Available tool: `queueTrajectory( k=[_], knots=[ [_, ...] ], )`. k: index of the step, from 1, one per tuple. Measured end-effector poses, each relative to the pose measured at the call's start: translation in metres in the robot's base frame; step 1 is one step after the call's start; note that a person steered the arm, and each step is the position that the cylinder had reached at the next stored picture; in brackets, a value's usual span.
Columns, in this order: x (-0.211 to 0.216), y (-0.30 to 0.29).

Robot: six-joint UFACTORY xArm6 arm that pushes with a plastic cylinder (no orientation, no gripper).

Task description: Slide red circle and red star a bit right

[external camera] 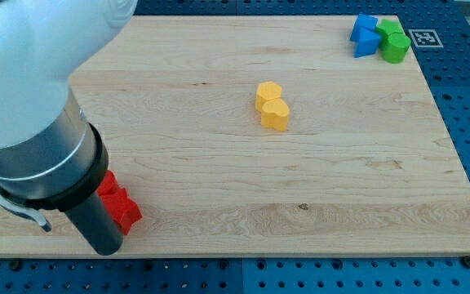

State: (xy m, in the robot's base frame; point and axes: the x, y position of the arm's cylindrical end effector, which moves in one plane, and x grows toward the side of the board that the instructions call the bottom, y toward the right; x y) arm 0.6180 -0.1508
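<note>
Beside my tip: red star [121, 208] and a second red block [107, 184], touching

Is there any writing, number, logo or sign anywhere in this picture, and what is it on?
No words, numbers or brand names can be read anywhere.
The one sign is a black-and-white square marker, a coded pattern without letters, lying just off the board's top right corner, beside the green block.
The blocks, the board and the arm carry no print that shows.
</note>
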Motion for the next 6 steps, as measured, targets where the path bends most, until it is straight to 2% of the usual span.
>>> queueTrajectory(
  k=[1,2,3,4,5,6],
  knots=[
    [-0.003,0.000],
    [-0.054,0.007],
    [-0.071,0.016],
    [-0.050,0.005],
    [-0.049,-0.043],
    [-0.071,-0.076]
  ],
)
